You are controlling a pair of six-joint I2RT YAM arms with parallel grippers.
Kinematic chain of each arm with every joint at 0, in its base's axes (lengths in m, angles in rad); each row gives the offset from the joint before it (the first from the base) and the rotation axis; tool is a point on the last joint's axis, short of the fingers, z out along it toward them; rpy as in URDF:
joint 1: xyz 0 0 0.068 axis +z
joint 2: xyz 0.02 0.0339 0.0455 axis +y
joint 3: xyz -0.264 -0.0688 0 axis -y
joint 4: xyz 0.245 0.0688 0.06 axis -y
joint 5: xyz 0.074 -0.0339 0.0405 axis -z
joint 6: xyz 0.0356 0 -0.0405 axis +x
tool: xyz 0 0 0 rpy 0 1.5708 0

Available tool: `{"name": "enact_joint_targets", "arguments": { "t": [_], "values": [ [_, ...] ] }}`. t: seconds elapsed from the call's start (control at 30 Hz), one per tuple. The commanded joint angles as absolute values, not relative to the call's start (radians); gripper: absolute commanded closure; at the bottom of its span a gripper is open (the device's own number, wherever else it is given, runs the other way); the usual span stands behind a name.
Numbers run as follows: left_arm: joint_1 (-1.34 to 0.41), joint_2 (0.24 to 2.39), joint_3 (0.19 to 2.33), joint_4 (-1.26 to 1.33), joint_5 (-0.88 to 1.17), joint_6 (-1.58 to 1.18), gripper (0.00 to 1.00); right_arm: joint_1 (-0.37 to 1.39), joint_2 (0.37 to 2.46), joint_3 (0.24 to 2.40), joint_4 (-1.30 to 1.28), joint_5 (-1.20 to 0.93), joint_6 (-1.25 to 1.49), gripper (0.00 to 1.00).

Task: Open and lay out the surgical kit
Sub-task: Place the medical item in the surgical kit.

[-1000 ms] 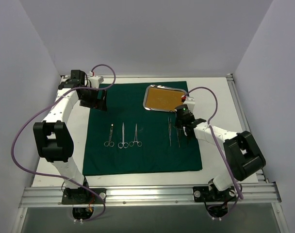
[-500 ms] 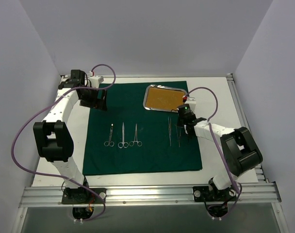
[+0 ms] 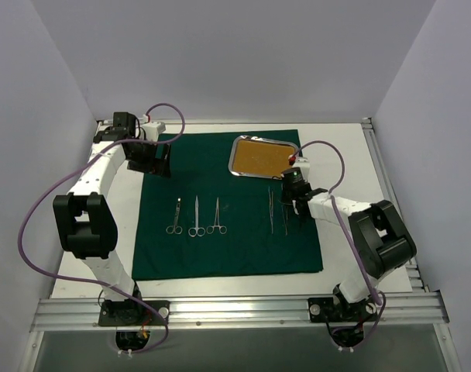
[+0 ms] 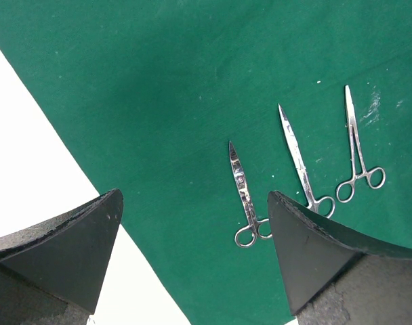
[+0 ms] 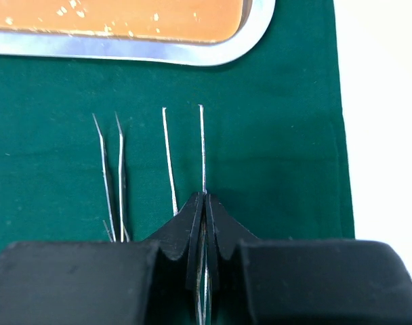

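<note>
The right tool (image 5: pixel 204 203) is pinched shut on one thin leg of the tweezers (image 5: pixel 201 142). They point straight ahead of it, over the green cloth (image 5: pixel 280 135), toward the tray (image 5: pixel 192 53). The left tool (image 4: pixel 194 195) is wide open, empty and far off.

The dark green drape (image 3: pixel 235 248) lies open and flat on the desk (image 3: pixel 352 155); the steel tray (image 3: pixel 234 159) with its tan liner (image 3: pixel 260 157) sits on the far right part of the cloth; three ring-handled instruments (image 3: pixel 197 217) lie parallel left of centre, tips pointing away; two tweezers (image 3: pixel 271 209) lie side by side just before the tray; the right tweezers (image 5: pixel 202 149) are pinched in the right end effector (image 5: pixel 204 198).
</note>
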State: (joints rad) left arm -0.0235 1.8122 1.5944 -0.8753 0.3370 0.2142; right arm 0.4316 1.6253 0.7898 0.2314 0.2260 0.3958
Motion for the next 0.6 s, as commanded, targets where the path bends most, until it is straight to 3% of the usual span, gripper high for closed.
{"name": "enact_joint_targets", "arguments": {
  "t": [0.0, 0.57],
  "values": [
    [-0.017, 1.763, 1.592, -0.853, 0.354, 0.218, 0.03, 0.428, 1.657, 0.813, 0.242, 0.229, 0.393, 1.00],
    [-0.011, 1.761, 1.588, -0.853, 0.353, 0.224, 0.03, 0.426, 1.721, 0.842, 0.255, 0.218, 0.376, 1.00]
  ]
}}
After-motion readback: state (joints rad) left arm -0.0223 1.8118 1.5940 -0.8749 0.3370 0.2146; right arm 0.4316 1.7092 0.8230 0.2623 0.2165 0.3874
